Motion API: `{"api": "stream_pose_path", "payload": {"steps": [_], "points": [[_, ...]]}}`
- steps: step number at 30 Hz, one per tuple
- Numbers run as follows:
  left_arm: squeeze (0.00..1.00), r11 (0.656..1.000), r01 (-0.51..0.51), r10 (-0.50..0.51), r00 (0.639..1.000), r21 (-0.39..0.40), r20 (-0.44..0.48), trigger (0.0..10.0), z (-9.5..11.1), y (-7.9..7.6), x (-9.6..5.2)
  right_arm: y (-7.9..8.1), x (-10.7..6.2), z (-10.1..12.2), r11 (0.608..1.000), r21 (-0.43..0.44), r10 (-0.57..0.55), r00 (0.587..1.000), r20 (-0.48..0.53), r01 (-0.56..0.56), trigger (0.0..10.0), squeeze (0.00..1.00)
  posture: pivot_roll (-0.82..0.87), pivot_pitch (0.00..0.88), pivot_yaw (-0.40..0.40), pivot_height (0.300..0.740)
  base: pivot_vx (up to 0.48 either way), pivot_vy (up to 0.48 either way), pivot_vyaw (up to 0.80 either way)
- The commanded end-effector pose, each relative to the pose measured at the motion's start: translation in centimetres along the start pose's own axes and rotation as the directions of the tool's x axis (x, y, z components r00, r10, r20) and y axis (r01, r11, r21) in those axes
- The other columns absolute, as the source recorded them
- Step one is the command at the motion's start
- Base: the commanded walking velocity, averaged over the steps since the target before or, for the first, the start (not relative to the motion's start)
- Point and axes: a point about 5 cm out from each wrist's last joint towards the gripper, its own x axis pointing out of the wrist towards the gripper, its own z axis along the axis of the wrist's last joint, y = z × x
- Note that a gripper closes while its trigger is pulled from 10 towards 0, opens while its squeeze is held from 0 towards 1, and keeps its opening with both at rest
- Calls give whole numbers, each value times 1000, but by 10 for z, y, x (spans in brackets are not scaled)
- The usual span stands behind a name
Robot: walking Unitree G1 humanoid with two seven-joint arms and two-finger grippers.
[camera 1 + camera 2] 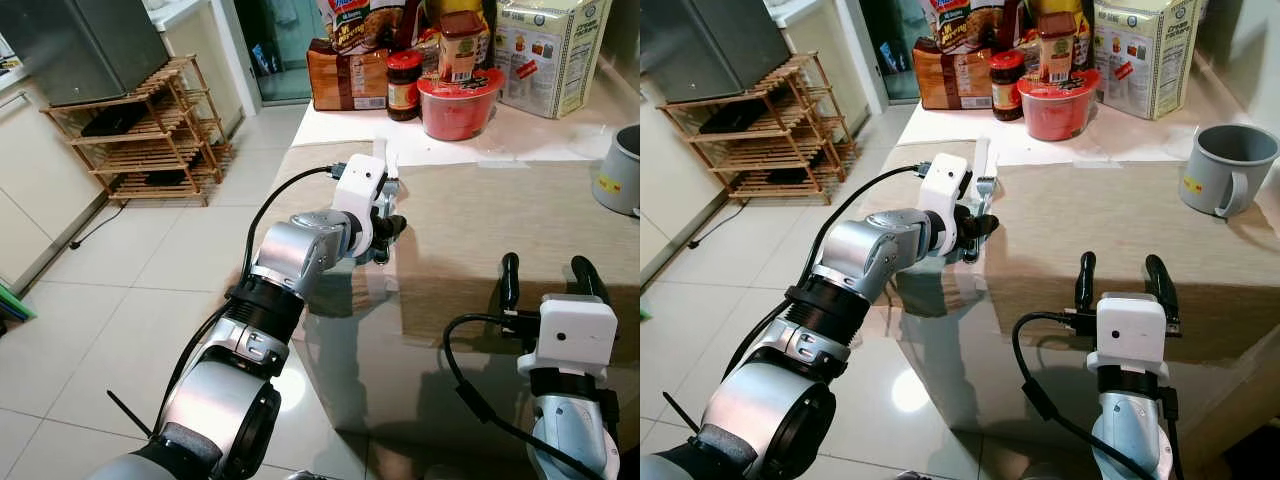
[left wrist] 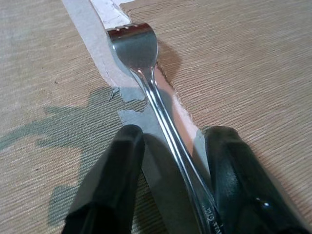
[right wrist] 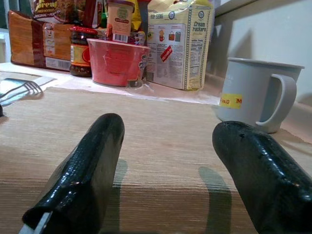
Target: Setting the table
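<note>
We judge the fork is being placed. Our left pincer (image 1: pixel 975 228) has its fingers spread around the fork (image 2: pixel 146 73), which rests on the counter (image 1: pixel 1120 220); next we should lift clear. Our right pincer (image 1: pixel 1120 275) hovers spread, near the mug (image 1: pixel 1225 168).

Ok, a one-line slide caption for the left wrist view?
Left end effector straddling a steel fork lying on the beige placemat.
</note>
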Motion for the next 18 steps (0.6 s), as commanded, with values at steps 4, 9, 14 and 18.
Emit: {"api": "stream_pose_path", "payload": {"steps": [4,9,14,18], "points": [[0,999,-34,32,979,-7,-201,0,-51,3,9,5,0,0,1000,15,17,1000,-2,-17,10000,0,-152,0,186,710,0,0,0],[0,999,-49,46,986,-13,-160,0,-52,6,10,5,0,-2,1000,16,18,1000,-10,-17,10000,0,-151,0,184,710,0,0,0],[0,995,-93,95,993,-29,72,0,-22,12,6,4,0,-2,1000,15,20,1000,-11,-20,10000,0,-149,0,178,710,0,0,0],[0,997,-76,81,972,-30,221,0,-2,11,-3,4,1,-3,1000,13,25,1000,-12,-25,10000,0,-144,0,172,710,0,0,0]]}}
